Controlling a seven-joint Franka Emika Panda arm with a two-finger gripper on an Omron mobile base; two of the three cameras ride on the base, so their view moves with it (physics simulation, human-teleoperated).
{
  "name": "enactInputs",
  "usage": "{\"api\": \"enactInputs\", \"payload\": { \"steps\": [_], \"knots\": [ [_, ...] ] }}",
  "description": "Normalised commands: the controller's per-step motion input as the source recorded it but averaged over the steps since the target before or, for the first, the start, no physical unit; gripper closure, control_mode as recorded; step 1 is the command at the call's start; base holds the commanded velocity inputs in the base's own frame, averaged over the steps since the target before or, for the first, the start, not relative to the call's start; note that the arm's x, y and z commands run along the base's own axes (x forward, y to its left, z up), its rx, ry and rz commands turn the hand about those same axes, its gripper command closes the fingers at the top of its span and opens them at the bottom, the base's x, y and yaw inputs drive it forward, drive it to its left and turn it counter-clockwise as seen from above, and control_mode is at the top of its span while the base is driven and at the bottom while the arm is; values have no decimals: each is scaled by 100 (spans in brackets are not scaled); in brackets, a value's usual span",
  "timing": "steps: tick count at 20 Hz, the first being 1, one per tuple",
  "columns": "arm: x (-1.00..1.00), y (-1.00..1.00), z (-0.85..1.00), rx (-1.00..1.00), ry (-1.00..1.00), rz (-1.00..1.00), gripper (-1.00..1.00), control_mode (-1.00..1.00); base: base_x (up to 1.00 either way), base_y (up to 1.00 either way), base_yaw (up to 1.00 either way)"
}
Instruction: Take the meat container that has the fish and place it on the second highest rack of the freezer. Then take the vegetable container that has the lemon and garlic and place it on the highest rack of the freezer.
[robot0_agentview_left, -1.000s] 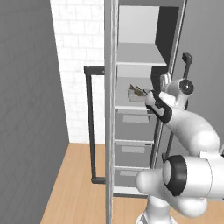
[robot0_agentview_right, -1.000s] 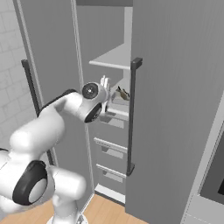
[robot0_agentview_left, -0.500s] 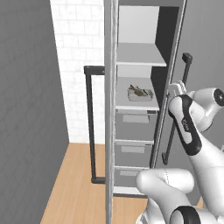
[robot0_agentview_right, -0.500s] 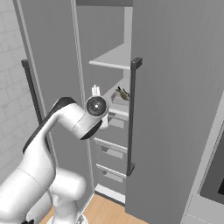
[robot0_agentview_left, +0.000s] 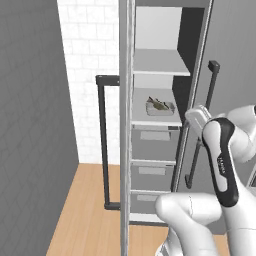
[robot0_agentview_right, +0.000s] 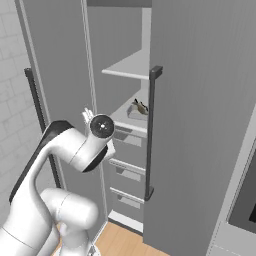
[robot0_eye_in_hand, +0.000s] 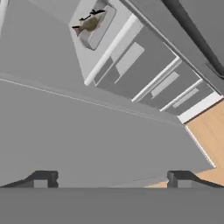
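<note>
- Inside the freezer, on the second shelf from the top, toward its front edge: meat container, a pale shallow tray, with the fish lying in it, dark brown-grey and shorter than the tray.
- Above it, top shelf: flat light-grey slab.
- Below the shelves: three grey drawers, flat fronts, each with a lighter rectangular panel.
- Left of the cabinet: open freezer door seen edge-on, long black bar handle on it; white tiled wall behind, dark grey wall at the far left.
- Underfoot: light wooden plank floor, running up to the cabinet's base.
- Right of the opening: tall flat grey panel with a second long black bar handle; black-glass oven at the right edge of the right base view.
- From the hand camera: tray with fish at the upper left, well apart from the gripper; drawers and a wedge of floor to the right; broad smooth grey door face just ahead of the tips.
- Fingers spread wide apart, holding nothing.
- White arm bent in front of the opening, hand outside the cabinet, clear of shelves and drawers.
</note>
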Motion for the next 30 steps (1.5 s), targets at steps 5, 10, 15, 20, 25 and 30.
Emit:
{"api": "enactInputs", "payload": {
  "steps": [5,10,15,20,25,30],
  "knots": [
    [-15,14,0,-22,4,22,-100,-100,0,0,0],
    [-11,0,0,-22,7,4,-100,100,-7,-3,0],
    [0,0,0,0,0,0,-100,100,-37,-73,-3],
    [0,0,0,0,0,0,-100,100,-19,-100,-12],
    [0,0,0,0,0,0,-100,100,-18,-100,-14],
    [0,0,0,0,0,0,-100,100,-11,-100,-14]
  ]
}}
